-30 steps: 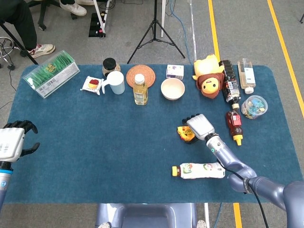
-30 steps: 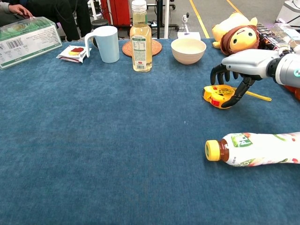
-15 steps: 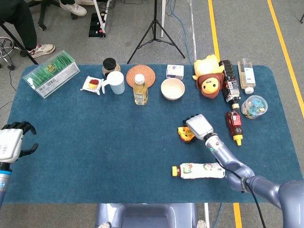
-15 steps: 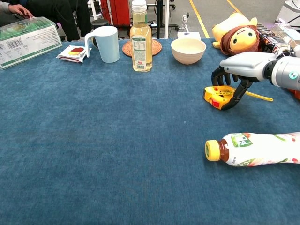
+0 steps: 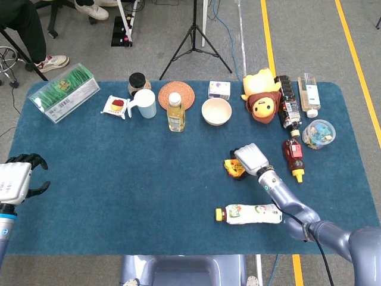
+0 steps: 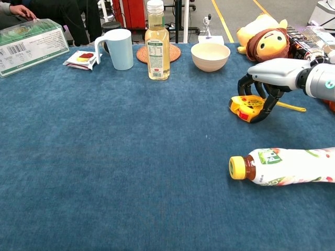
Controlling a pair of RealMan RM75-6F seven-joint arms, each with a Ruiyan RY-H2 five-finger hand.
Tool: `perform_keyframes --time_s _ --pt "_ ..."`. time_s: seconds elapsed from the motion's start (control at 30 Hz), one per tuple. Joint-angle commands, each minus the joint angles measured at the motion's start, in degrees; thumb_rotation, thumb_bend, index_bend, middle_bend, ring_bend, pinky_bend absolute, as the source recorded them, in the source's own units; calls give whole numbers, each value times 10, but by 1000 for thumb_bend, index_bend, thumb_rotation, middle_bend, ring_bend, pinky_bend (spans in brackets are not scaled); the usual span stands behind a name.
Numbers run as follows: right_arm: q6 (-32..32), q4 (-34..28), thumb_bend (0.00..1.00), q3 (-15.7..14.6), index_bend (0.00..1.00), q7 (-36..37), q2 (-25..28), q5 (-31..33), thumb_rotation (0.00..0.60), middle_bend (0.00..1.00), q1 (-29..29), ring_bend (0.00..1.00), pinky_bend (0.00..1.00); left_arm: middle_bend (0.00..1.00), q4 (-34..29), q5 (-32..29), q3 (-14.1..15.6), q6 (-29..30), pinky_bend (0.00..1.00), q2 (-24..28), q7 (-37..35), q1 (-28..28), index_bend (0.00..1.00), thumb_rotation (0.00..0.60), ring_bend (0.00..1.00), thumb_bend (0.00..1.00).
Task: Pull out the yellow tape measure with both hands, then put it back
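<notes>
Chest view shows the grey right hand (image 6: 269, 78) arched over the small yellow tape measure (image 6: 247, 107) with red markings, fingers curled around its case on the blue cloth table (image 6: 104, 157). At the table's nine o'clock edge, the left hand (image 5: 15, 179) hovers with loosely spread fingers, holding nothing.

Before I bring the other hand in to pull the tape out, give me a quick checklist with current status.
1. Right hand over the yellow tape measure: ok, fingers curl down around it.
2. Firm grip on the case: cannot tell; it sits on the table and contact is unclear.
3. Tape end reachable: cannot tell; the short yellow strip that sticks out toward the right is the wrist strap.
4. Left hand ready: not ok, it hangs at the table's far left edge, holding nothing.
5. Path between the hands: ok, bare blue cloth.
6. Lying bottle: ok, apart from the tape measure, on the near side.
</notes>
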Motion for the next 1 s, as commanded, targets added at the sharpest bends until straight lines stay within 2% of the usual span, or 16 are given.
perform_keyframes --time_s 0.03,0.33,0.5,0.8,0.9,1.0 --pt "10 -15 55 1 565 4 12 -2 474 574 -5 549 501 378 -2 -1 0 -6 340 -1 1 -5 463 600 306 204" --pt "50 -100 55 3 565 -1 63 -5 477 575 -26 550 503 378 -24 -4 -6 -56 384 -4 -2 -39 463 600 306 204" --pt "74 -165 55 3 565 -22 96 -8 476 575 -38 550 494 378 -37 -13 -14 -110 395 -8 -10 -76 463 600 310 204" --pt "102 -260 57 8 565 -58 140 -5 477 578 -51 551 498 383 -41 -47 -42 -241 424 -22 -48 -168 463 600 329 204" --pt "105 -285 55 9 565 -69 151 0 477 578 -53 551 502 406 -35 -59 -51 -280 471 -36 -63 -199 463 600 356 204" --pt "108 -302 55 10 565 -80 158 5 478 578 -55 550 503 474 -28 -72 -65 -319 559 -48 -83 -230 464 600 427 204"
